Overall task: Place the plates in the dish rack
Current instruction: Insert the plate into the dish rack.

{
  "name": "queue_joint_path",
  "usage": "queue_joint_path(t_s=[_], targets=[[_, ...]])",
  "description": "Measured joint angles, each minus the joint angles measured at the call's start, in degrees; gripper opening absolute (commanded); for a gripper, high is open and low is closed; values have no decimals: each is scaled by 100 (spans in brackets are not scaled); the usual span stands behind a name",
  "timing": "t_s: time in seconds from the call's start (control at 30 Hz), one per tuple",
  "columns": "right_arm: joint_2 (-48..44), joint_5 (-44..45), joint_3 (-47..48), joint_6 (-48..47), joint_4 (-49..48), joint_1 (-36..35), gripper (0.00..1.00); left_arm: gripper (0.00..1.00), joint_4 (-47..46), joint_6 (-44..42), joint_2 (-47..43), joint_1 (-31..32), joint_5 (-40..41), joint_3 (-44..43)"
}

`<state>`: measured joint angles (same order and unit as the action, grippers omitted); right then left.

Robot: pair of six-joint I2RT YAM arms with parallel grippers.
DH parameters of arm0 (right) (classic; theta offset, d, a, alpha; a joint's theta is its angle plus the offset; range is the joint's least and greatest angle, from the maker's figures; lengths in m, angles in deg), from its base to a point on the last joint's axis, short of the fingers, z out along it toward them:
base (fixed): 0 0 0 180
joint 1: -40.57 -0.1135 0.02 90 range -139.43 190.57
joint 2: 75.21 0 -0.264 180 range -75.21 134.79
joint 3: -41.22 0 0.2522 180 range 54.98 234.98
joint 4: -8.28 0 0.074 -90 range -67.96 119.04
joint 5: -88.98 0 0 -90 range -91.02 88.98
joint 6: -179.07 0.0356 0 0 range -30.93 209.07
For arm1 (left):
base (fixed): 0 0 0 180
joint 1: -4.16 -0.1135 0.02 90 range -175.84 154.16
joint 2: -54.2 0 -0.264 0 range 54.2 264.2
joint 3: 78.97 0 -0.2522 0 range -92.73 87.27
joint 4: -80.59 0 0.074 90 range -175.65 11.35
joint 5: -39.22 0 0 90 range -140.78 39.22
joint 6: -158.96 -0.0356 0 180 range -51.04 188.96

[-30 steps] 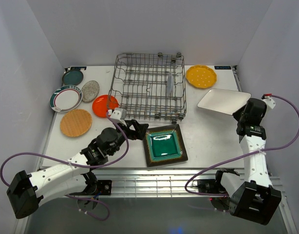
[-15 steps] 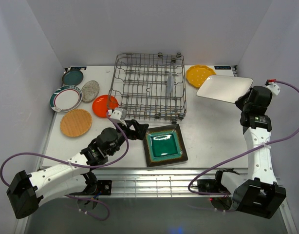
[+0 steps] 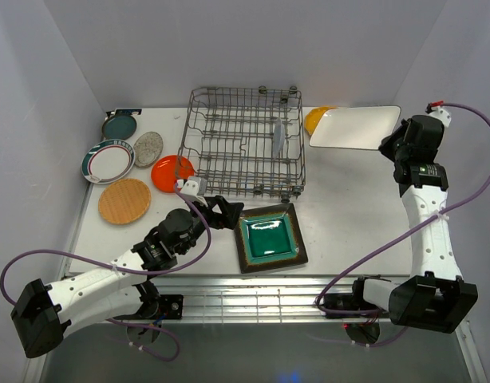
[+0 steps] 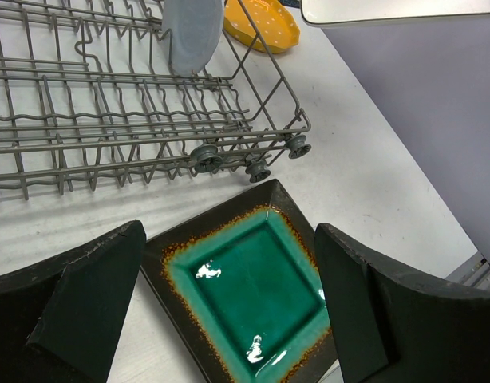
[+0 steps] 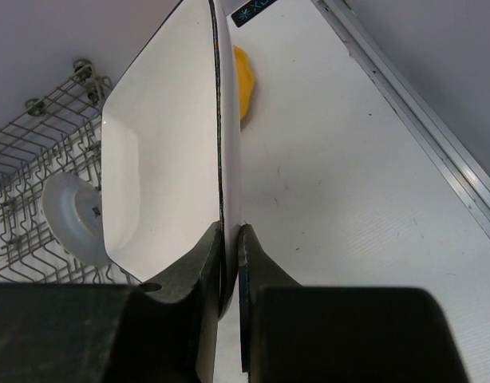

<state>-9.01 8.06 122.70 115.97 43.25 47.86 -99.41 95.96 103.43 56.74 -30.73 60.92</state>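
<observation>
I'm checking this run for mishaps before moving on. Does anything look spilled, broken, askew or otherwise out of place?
Nothing spilled or broken. The white rectangular plate is off the table, pinched at one edge by the right gripper beside the dish rack. The green square plate lies slightly skewed to the table edge.

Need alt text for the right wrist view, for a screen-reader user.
The right gripper is shut on the edge of a white rectangular plate, seen edge-on over the white table. A yellow plate peeks out behind it. To the left, a pale round plate stands in the grey wire dish rack.
</observation>
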Motion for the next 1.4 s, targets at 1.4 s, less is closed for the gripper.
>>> queue_joint_path(t_s=[1.4], targets=[[3517,1257,4990,-1657,2170,-1687,8,98,2,2,87,0,-125,-90]])
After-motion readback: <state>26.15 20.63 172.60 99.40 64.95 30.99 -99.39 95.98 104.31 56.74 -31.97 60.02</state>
